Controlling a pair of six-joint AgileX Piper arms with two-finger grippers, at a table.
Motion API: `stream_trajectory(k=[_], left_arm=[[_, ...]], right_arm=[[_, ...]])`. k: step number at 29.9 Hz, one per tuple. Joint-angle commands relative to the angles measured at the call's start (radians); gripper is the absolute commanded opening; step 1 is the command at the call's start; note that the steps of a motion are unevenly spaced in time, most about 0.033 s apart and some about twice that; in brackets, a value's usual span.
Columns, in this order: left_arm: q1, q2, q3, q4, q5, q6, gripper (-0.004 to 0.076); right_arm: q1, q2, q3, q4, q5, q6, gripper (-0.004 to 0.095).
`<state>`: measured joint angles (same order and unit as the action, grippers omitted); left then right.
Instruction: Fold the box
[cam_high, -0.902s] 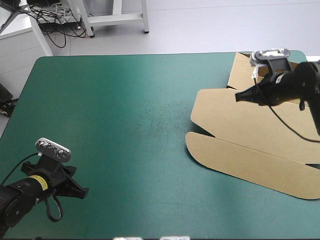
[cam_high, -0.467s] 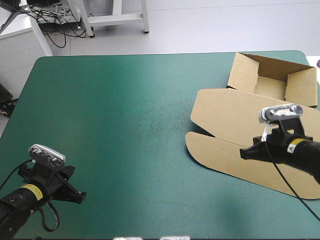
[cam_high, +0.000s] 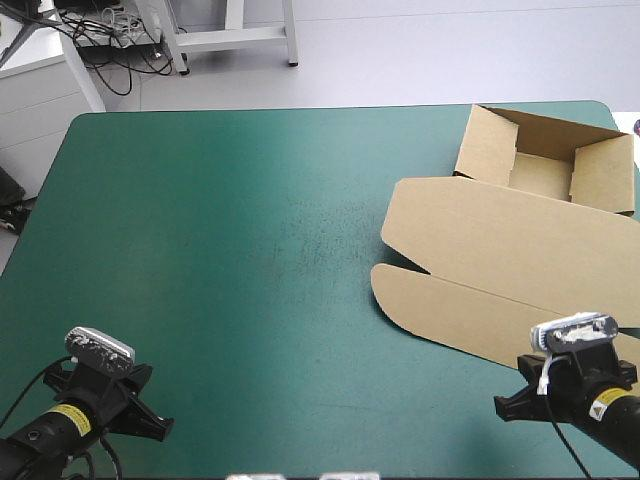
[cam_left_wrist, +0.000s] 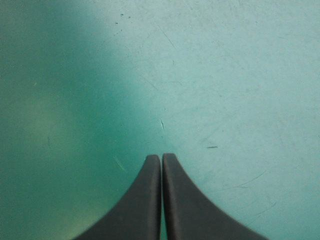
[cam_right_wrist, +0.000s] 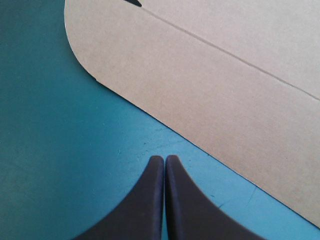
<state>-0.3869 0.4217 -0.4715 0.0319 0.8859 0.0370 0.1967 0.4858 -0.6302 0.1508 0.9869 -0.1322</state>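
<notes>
– Brown board first: where is the box (cam_high: 500, 265), and how far along is it?

– It sits at the far right of the table (cam_high: 250, 250), on the teal-green cover. At the far end the walls are up and look tucked, forming an open tray (cam_high: 545, 165). The lid (cam_high: 490, 235) lies flat on the near side of the tray. Beyond a crease, its rounded front flap (cam_high: 470, 320) is flat on the cover too.

– So what's done and what's left?

– I'd say the wall-raising is done and most of the work with it. The lid and its flap aren't folded up. Whether they need more, I can't judge from this.

– And the tools?

– Neither is on the board. The right tool (cam_right_wrist: 164, 160) has its black fingers pressed together in one point, holding nothing. It hangs over bare cover just on the near side of the flap's curved edge, close but apart. The left tool (cam_left_wrist: 161, 159) is also together and empty, at the near left corner and well apart from the box.

– Anything in the way?

– Nothing else shows on the cover. The middle of the table is bare between the left tool and the box, and the tray looks empty inside.
</notes>
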Motion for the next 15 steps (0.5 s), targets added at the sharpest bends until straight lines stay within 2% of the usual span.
stream_trajectory(k=[1, 8, 15], left_arm=[[-0.004, -0.006, -0.021, -0.009, -0.066, 0.001, -0.001], [-0.004, -0.006, -0.021, -0.009, -0.068, 0.001, -0.001], [-0.004, -0.006, -0.021, -0.026, -0.068, -0.002, -0.001]], right_arm=[[-0.001, -0.063, 0.042, 0.017, -0.073, -0.064, -0.0015], [-0.001, -0.16, 0.108, 0.029, -0.081, -0.079, -0.0015], [-0.001, -0.173, 0.108, 0.029, -0.083, -0.079, -0.0015]])
